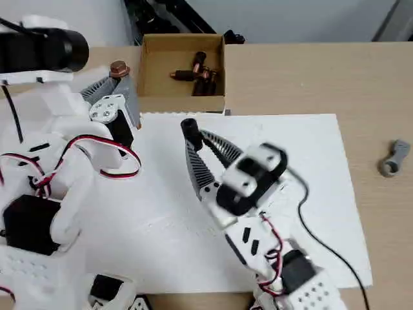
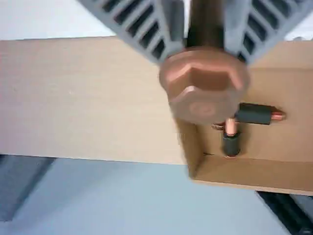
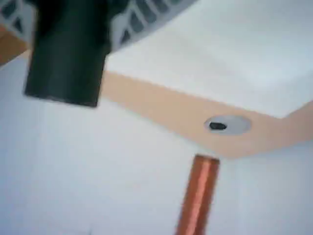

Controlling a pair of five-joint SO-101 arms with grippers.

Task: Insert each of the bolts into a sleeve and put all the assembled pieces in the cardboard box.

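While our left gripper [image 1: 119,82] is clamped on a copper bolt [image 1: 118,68], its grey ribbed fingers pinch the shaft and leave the hexagonal head sticking out past the fingertips. It sits just outside the cardboard box [image 1: 181,103], beside the wall nearest our left arm. From the left wrist view we look past the bolt head into a corner of the box, where assembled pieces [image 1: 197,74] lie on the floor, each a copper bolt pushed through a dark sleeve. Our right gripper [image 1: 193,137] is closed on a black sleeve [image 1: 190,128], held at the fingertips near the box's front wall but apart from it, over the white sheet [image 1: 161,219] that reaches up to that wall. We cannot tell whether this sleeve touches the sheet. The held bolt and the held sleeve are apart from each other, at different sides of the box. Well away from the box, on the bare wooden table [image 1: 322,77] beyond the sheet's far edge, lies a small grey part [image 1: 393,158].
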